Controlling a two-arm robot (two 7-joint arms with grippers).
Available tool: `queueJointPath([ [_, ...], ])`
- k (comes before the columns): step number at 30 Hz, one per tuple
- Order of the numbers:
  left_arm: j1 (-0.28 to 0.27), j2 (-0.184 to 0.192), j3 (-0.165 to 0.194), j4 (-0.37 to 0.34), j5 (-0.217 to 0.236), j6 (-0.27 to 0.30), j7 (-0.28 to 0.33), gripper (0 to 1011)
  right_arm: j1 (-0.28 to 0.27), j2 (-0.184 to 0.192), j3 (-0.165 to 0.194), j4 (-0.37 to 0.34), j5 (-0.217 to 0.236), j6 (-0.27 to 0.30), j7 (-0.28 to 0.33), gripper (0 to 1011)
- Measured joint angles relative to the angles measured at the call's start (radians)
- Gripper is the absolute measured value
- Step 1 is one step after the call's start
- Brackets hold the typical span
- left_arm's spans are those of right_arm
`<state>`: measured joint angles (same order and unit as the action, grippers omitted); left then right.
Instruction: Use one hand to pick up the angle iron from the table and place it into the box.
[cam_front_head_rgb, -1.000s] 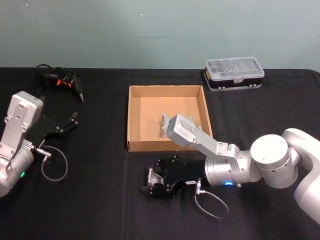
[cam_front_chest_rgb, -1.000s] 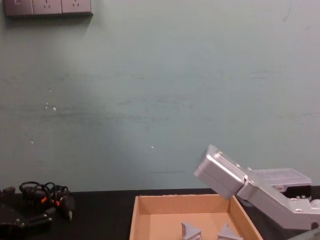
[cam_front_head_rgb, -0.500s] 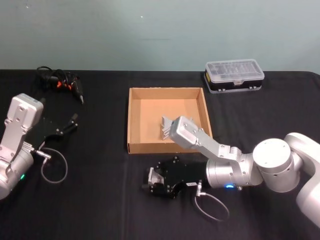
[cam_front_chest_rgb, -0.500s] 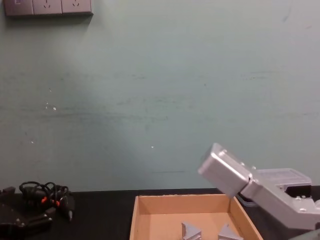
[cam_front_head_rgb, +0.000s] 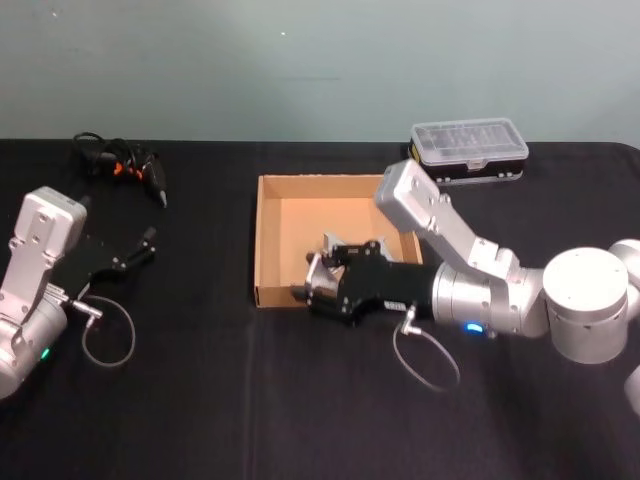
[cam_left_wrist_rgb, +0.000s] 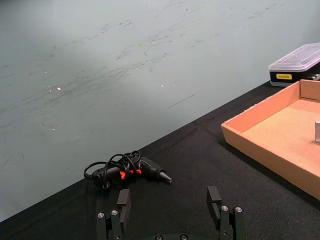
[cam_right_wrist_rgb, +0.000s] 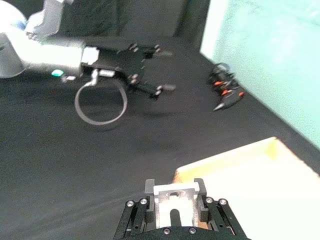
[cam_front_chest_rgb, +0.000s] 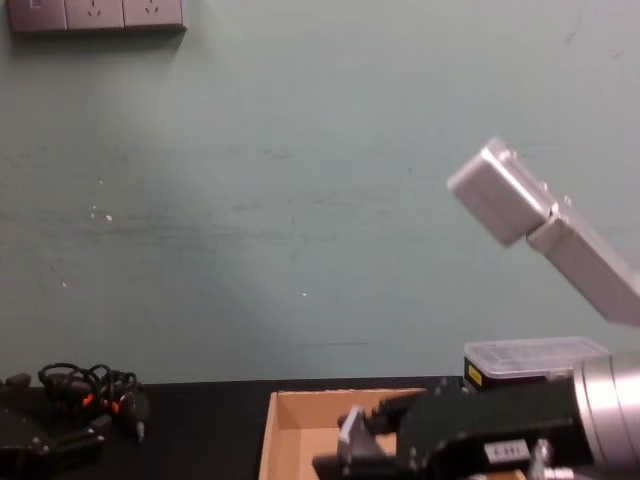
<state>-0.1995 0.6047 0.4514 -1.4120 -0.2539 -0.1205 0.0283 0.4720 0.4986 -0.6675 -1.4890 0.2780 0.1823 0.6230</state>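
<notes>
Grey angle iron (cam_right_wrist_rgb: 174, 202) sits clamped in the right gripper (cam_front_head_rgb: 318, 283) above the box (cam_front_head_rgb: 268, 240) edge.

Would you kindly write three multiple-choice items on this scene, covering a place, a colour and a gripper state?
1. Where is the right gripper?
A. over the box's near wall
B. beside the black case
C. near the cable bundle

2. What colour is the box?
A. white
B. tan
C. blue

3. What is the right gripper doing?
A. open, empty
B. shut on the angle iron
C. gripping a cable

Key: 1 A, head view shows it there. 2 B, tan cardboard. 3 B, metal sits between its fingers in the right wrist view.
</notes>
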Motion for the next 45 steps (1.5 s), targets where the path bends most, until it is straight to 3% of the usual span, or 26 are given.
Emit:
queueJointPath([
  [10, 0.000, 0.000, 0.000, 0.000, 0.000, 0.000, 0.000, 1000, 0.044, -0.056, 0.021, 0.053, -0.022, 0.015, -0.043, 461],
  [28, 0.000, 0.000, 0.000, 0.000, 0.000, 0.000, 0.000, 1000, 0.163, -0.217, 0.004, 0.341, -0.077, -0.001, -0.048, 461],
  [39, 0.000, 0.000, 0.000, 0.000, 0.000, 0.000, 0.000, 1000, 0.217, -0.274, 0.000, 0.487, -0.097, -0.025, -0.020, 461],
  [45, 0.000, 0.000, 0.000, 0.000, 0.000, 0.000, 0.000, 1000, 0.233, -0.291, 0.000, 0.530, -0.104, -0.037, -0.006, 461],
])
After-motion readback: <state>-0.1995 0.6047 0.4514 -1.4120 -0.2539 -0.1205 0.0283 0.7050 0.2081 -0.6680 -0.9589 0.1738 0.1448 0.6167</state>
